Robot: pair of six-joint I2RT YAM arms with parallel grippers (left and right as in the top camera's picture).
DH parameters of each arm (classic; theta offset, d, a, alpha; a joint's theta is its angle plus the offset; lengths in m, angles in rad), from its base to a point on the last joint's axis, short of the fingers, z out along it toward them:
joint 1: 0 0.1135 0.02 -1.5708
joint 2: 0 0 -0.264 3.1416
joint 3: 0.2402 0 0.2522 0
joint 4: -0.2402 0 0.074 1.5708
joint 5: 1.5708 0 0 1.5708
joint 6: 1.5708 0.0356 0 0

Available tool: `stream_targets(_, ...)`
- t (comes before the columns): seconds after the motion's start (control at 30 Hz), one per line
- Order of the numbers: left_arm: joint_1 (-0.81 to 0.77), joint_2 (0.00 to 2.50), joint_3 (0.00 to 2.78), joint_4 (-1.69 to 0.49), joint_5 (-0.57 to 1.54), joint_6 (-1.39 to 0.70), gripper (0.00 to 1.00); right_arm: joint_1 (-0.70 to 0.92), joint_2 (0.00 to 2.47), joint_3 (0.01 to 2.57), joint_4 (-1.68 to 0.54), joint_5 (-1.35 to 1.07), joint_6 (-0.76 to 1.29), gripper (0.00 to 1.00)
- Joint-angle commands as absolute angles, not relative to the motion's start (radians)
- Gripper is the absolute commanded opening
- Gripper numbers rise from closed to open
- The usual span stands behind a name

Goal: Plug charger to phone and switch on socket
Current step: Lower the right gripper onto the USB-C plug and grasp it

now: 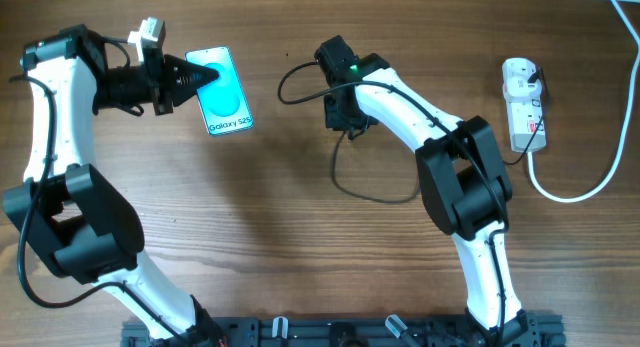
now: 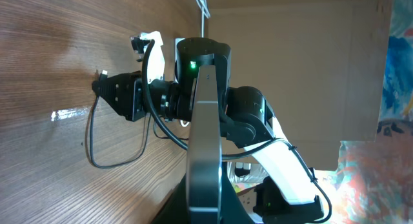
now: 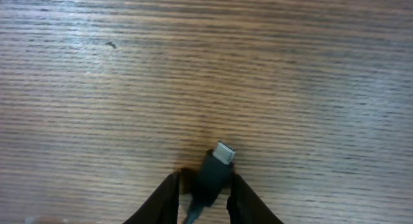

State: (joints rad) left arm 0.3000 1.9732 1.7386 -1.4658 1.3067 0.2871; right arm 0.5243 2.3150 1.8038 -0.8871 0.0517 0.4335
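The phone [image 1: 226,91] shows its cyan screen in the overhead view, and my left gripper [image 1: 200,80] is shut on its left edge. From the left wrist it appears edge-on as a dark slab [image 2: 206,133]. The charger is a thin black cable [image 1: 345,182] looping across the middle of the table. Its plug tip [image 3: 217,164] lies between the fingers of my right gripper [image 3: 203,180], whose jaws stand slightly open, with a gap on the left side of the plug. The socket [image 1: 524,102] lies flat at the far right, away from both grippers.
A thicker white cord [image 1: 598,157] curves from the socket up the right edge of the table. My right arm [image 1: 455,172] reaches across the middle. Bare wood lies between the phone and the right gripper.
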Motion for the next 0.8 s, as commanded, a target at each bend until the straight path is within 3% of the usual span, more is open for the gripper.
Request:
stream_targets(0.0, 0.297, 1.981, 1.752, -1.467, 1.335, 0.303, 0.04, 0.526, 2.334, 1.768, -0.879, -0.039, 0.5, 0.27)
stream_targets(0.13, 0.296, 1.981, 1.752, -1.467, 1.335, 0.303, 0.04, 0.526, 2.334, 1.752, -0.856, -0.039, 0.508, 0.23)
stream_targets(0.27, 0.297, 1.981, 1.752, -1.467, 1.335, 0.303, 0.04, 0.526, 2.334, 1.752, -0.826, -0.015, 0.525, 0.05)
stream_targets(0.77, 0.296, 1.981, 1.752, -1.467, 1.334, 0.303, 0.04, 0.526, 2.333, 1.799, -0.92, 0.085, 0.451, 0.04)
